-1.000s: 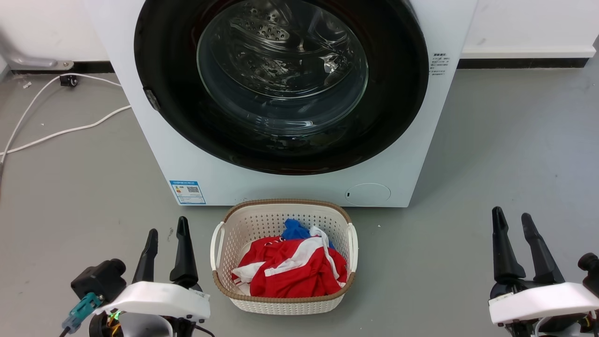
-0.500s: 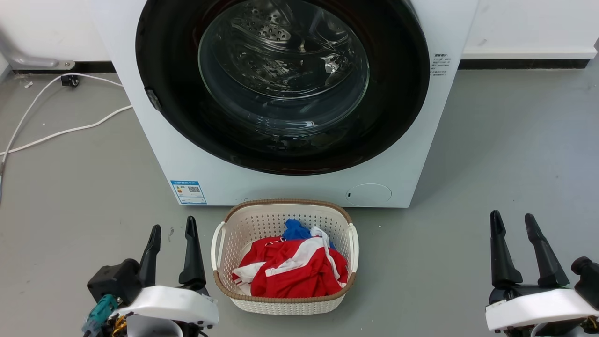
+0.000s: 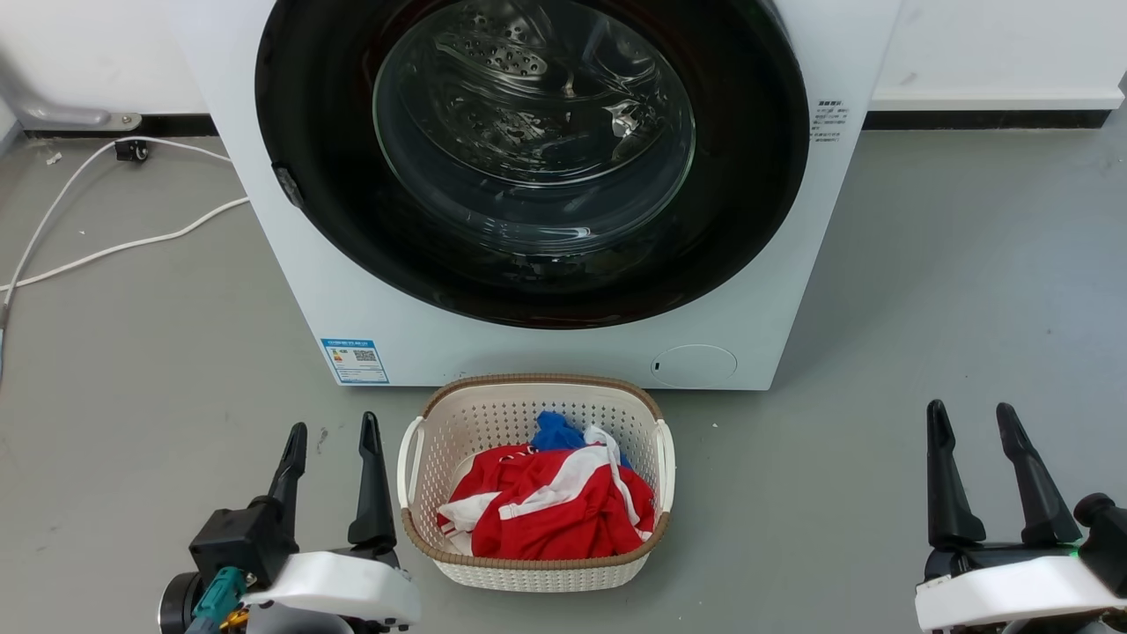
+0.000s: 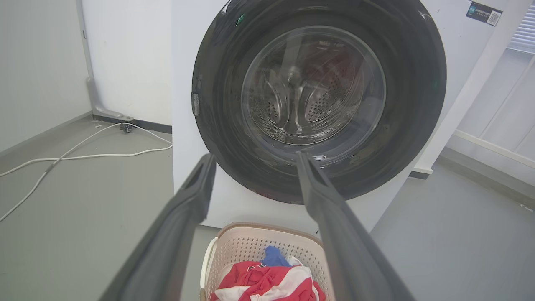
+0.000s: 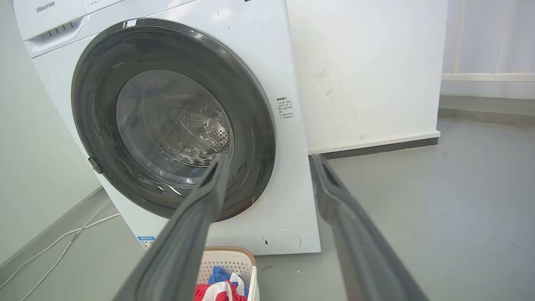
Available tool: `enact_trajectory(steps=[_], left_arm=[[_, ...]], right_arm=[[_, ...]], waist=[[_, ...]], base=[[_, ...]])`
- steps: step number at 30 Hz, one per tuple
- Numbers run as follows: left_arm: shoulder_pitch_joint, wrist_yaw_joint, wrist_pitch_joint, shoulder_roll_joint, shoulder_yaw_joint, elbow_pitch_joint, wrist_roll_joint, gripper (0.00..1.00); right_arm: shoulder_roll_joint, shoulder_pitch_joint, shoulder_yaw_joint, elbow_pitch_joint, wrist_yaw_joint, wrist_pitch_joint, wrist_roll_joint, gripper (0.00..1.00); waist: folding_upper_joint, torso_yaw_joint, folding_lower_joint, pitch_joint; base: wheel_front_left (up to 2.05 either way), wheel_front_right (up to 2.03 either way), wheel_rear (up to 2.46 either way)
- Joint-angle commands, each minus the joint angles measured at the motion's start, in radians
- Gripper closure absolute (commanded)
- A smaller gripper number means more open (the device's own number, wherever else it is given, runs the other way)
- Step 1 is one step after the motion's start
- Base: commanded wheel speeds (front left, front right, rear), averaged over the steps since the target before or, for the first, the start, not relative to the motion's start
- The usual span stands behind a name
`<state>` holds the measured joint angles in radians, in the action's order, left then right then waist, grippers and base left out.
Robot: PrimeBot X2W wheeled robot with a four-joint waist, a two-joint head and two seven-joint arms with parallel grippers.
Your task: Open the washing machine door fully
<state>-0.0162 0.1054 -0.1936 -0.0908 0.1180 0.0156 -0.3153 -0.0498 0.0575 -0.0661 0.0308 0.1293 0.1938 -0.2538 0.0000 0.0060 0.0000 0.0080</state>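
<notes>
The white washing machine (image 3: 775, 291) (image 4: 184, 104) (image 5: 292, 175) stands straight ahead on the grey floor. Its round glossy black washing machine door (image 3: 757, 158) (image 4: 418, 83) (image 5: 100, 96) lies flat against the front, closed, with the steel drum visible through the clear glass. A small latch tab (image 3: 288, 187) sits on the door's left rim. My left gripper (image 3: 332, 431) (image 4: 253, 161) is open and empty, low at the left, well short of the machine. My right gripper (image 3: 970, 414) (image 5: 267, 163) is open and empty, low at the right.
A white laundry basket (image 3: 423, 414) (image 4: 250, 242) with red, white and blue clothes sits on the floor right before the machine, between my grippers. A white cable (image 3: 106, 251) runs over the floor at the left. Open floor lies to the machine's right.
My left gripper has shifted right, toward the basket. The right gripper moved slightly. The door stays closed.
</notes>
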Motion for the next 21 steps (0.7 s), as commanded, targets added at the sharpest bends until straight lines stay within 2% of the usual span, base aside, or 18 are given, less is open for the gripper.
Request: enact_trajectory(steps=[1, 21], left_arm=[[-0.005, -0.004, -0.009, -0.002, 0.000, -0.009, 0.026, 0.00], [-0.028, -0.031, -0.050, 0.023, -0.014, -0.006, 0.179, 0.00]], right_arm=[[-0.001, 0.005, -0.002, 0.013, 0.002, 0.010, 0.023, 0.00], [-0.001, 0.029, -0.002, 0.029, 0.002, 0.049, 0.098, 0.00]], waist=[[0.0000, 0.000, 0.0000, 0.000], [0.0000, 0.006, 0.0000, 0.003]], base=[[0.00, 0.00, 0.00], [0.00, 0.00, 0.00]])
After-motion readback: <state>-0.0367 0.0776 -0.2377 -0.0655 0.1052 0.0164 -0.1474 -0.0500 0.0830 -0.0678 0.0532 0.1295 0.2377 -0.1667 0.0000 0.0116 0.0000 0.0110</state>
